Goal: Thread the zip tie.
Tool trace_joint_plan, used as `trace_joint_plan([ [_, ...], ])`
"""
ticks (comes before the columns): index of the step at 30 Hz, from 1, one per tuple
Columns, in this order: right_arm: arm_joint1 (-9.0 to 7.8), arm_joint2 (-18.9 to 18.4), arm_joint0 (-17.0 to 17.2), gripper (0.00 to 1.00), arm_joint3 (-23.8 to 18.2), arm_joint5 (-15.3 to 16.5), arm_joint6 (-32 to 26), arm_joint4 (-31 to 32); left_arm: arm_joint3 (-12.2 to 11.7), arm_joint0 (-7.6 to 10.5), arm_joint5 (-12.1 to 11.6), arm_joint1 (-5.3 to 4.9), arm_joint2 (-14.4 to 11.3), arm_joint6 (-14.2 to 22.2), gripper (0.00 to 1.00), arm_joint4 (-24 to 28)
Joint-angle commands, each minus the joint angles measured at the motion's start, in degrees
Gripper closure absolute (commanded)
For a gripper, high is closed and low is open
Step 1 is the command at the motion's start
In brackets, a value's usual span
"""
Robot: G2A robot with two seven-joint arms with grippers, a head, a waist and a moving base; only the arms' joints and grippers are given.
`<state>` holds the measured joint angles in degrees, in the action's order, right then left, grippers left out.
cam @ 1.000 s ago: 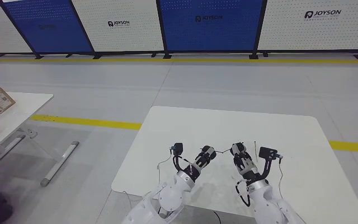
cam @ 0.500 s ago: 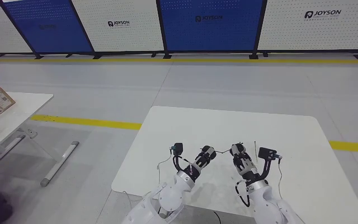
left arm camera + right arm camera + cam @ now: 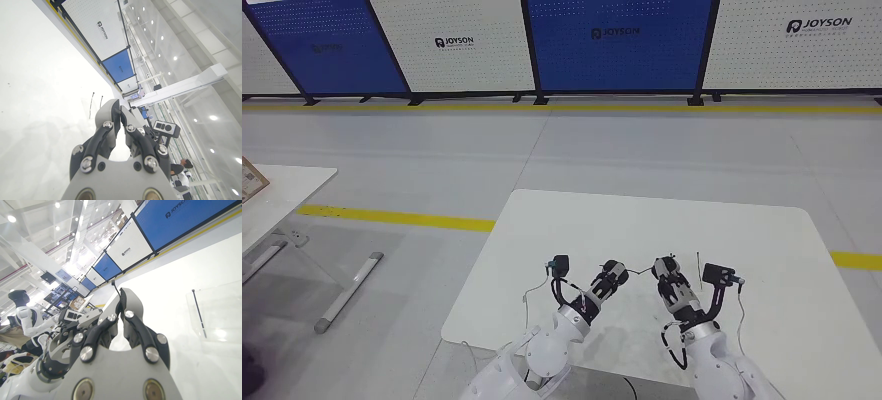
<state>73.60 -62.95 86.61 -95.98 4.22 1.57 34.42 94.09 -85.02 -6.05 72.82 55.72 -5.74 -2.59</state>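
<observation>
A thin black zip tie [image 3: 641, 270] spans the short gap between my two grippers, high over the near part of the white table [image 3: 642, 215]. My left gripper [image 3: 619, 270] [image 3: 120, 111] is shut, its fingertips pressed together on one end of the tie. The right gripper [image 3: 666, 267] [image 3: 120, 294] is shut on the other end. There the zip tie's [image 3: 115, 287] square head sticks out past the fingertips. In the left wrist view the right gripper sits just behind my left fingers.
A spare black zip tie [image 3: 698, 262] [image 3: 198, 313] lies in a clear shallow tray [image 3: 223, 315] on the table beside the right arm. It appears as a loose tie [image 3: 91, 105] in the left wrist view. Another robot [image 3: 28, 317] stands off the table.
</observation>
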Motion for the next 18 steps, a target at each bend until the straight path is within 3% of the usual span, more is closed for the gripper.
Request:
trace_joint_plan([
  [1,0.06,-0.1,0.2,1.00,0.1,0.2,0.4,-0.1,0.0,0.00,0.0,0.00,0.0,0.0,1.00,0.0],
  [18,0.36,-0.8,1.1,1.00,-0.5,0.8,0.9,0.5,0.0,0.00,0.0,0.00,0.0,0.0,1.00,0.0],
])
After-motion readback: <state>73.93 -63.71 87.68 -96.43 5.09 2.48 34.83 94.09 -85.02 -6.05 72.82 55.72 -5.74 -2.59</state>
